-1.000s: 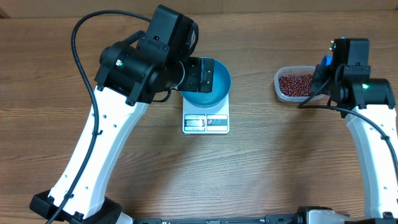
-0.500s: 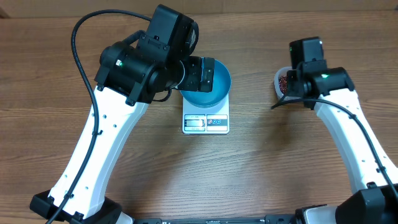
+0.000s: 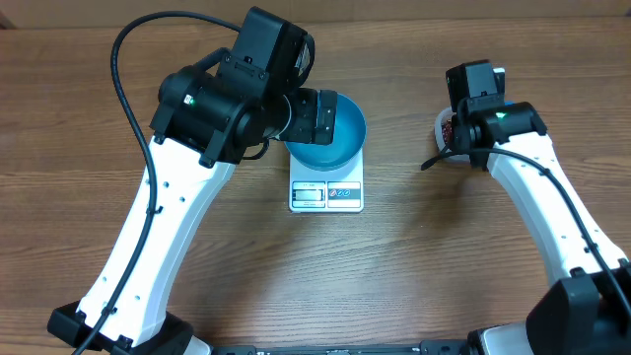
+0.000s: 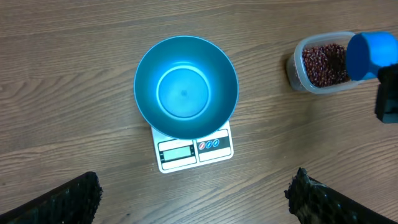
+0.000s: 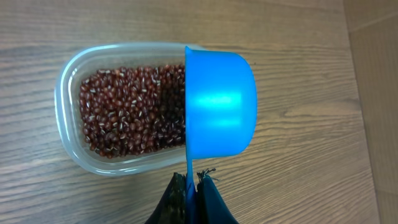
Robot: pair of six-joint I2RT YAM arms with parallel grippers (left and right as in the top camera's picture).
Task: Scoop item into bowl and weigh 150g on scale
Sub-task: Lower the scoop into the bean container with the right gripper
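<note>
The teal bowl [image 3: 335,133] [image 4: 186,93] stands empty on the white scale [image 3: 326,195] [image 4: 196,149]. My left gripper [image 3: 320,118] [image 4: 194,193] hovers above them, open wide with nothing between its fingers. The dark red-brown beans [image 5: 127,112] [image 4: 322,62] fill a clear plastic tub [image 5: 67,140] [image 3: 444,126]. My right gripper [image 5: 191,182] is shut on the handle of a bright blue scoop [image 5: 221,102] [image 4: 372,55]. The scoop is held on its side above the tub's right end. Its inside is hidden.
Bare wooden table surrounds the scale and the tub. The right arm [image 3: 513,168] covers most of the tub in the overhead view. The left arm [image 3: 168,217] crosses the table's left half.
The right arm has swung left with the scoop and now hangs over the tub, hiding most of it from overhead. The left arm and bowl have not moved.
</note>
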